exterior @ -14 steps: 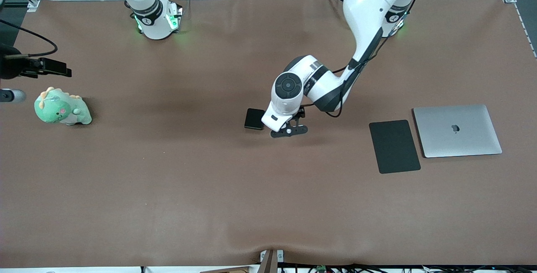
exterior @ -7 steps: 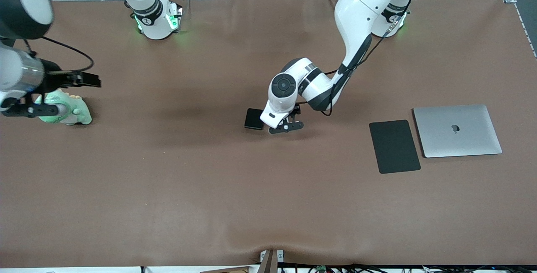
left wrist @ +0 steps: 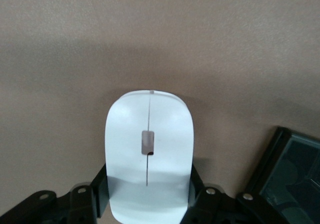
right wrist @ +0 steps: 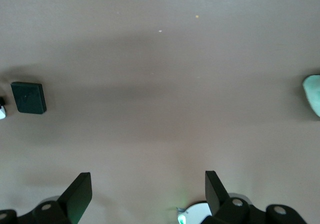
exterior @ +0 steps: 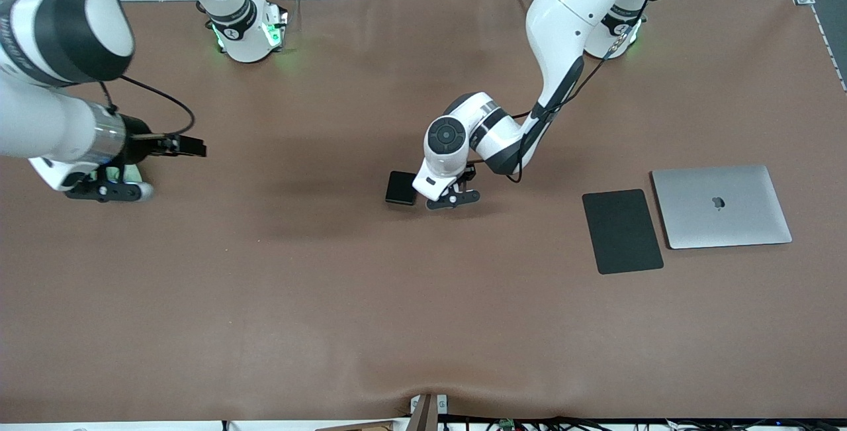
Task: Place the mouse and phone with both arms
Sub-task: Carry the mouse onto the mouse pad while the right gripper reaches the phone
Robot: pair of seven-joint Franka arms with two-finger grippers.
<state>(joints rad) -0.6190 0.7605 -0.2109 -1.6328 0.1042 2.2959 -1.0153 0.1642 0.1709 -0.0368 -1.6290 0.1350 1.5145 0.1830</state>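
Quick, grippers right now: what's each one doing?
Left gripper: closed on the mouse, beside the phone.
Right gripper: open, holding nothing, over the table at the right arm's end.

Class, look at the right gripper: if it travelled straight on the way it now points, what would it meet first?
The right gripper, open, points down at the bare brown table. Nothing lies between its fingers, so it would probably meet the table first.

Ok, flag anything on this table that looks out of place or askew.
Nothing is spilled or damaged. The one odd item is a green plush toy among desk gear, at the right arm's end of the table, mostly hidden under the right arm. The laptop and mouse pad lie slightly askew, side by side.
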